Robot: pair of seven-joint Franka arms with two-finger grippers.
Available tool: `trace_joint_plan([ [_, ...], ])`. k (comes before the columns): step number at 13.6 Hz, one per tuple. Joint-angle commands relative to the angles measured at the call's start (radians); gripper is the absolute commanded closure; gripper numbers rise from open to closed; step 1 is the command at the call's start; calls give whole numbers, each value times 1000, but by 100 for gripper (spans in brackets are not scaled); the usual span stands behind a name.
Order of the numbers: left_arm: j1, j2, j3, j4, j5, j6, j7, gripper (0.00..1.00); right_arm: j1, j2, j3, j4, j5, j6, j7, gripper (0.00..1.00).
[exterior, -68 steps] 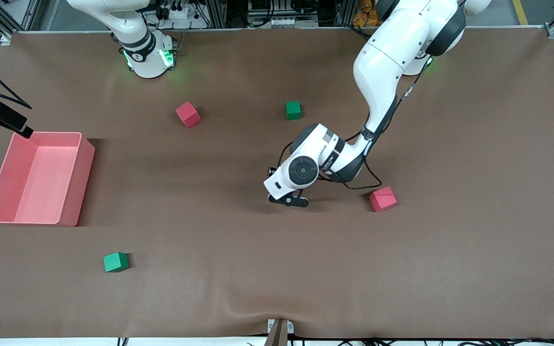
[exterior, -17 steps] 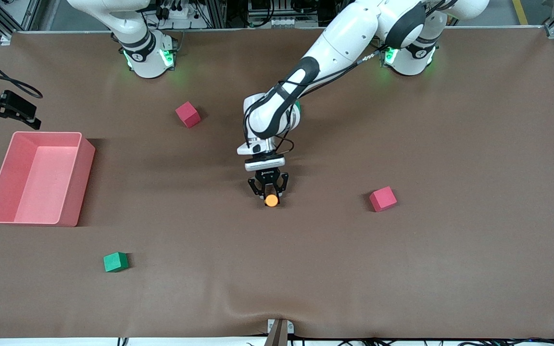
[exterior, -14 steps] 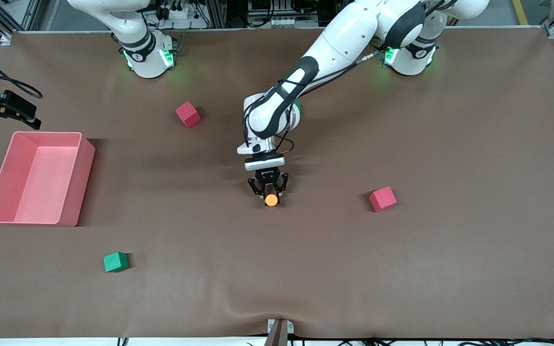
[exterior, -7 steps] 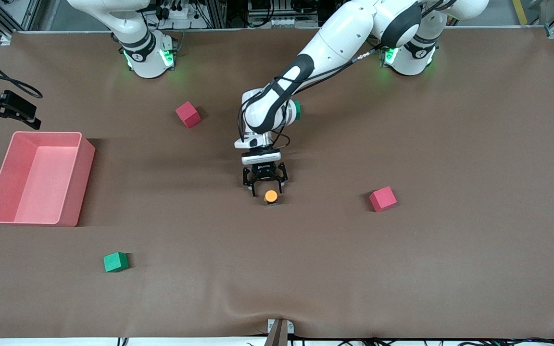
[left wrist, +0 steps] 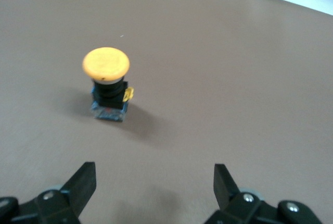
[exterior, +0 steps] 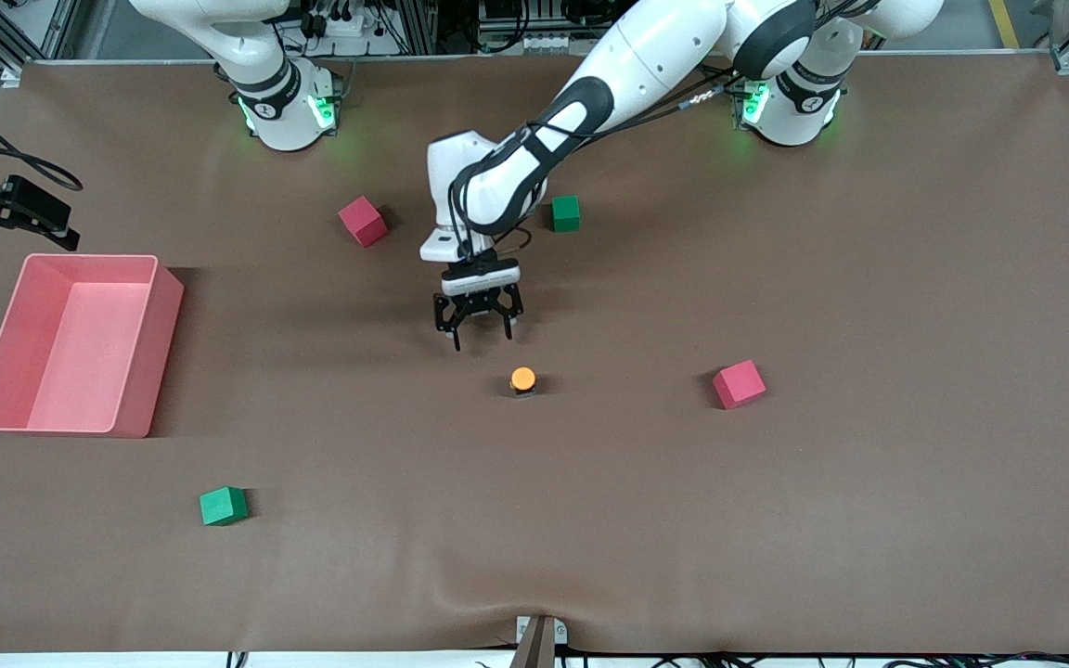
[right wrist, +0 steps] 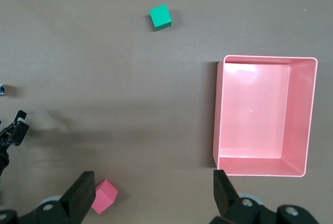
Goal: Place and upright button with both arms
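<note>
Front view: button (exterior: 522, 378) (cubes apart)

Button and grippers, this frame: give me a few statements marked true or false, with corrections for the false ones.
1. The button stands upright on the table, orange cap up. True.
2. The left gripper grips the button. False: it is open, apart from it.
3. The pink bin holds a green cube. False: it holds nothing.
4. The right gripper is open. True.
</note>
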Motion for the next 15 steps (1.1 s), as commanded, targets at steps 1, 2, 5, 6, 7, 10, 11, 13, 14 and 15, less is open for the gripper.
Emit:
trace_joint_plan([
  [1, 14, -83, -41, -5, -193, -114, 144, 0, -19, 8, 14, 19, -13, -14, -10, 0],
  [2, 17, -129, -41, -5, -270, -155, 205, 0, -19, 8, 14, 19, -13, -14, -10, 0],
  [5, 74, -311, -40, 1, -568, -231, 435, 0, -22, 8, 14, 19, -13, -14, -11, 0],
  [6, 106, -376, -38, -1, -664, -263, 523, 0, -22, 8, 14, 19, -15, -14, -13, 0],
  [7, 138, -433, -38, -1, -731, -319, 607, 0, -22, 8, 14, 19, -15, -14, -13, 0],
  [10, 258, -577, -38, -1, -815, -482, 842, 0, -20, 8, 14, 19, -15, -13, -11, 0],
  [11, 295, -626, -38, 1, -842, -502, 884, 0, -20, 8, 14, 19, -15, -13, -11, 0],
  [13, 426, -727, -34, -1, -994, -579, 985, 0, -19, 8, 14, 21, -15, -13, -11, 0],
  [14, 504, -766, -34, -2, -1047, -617, 1061, 0, -19, 8, 14, 21, -15, -13, -11, 0],
  [15, 569, -787, -34, -2, -1072, -648, 1126, 0, -19, 8, 14, 21, -15, -13, -11, 0],
])
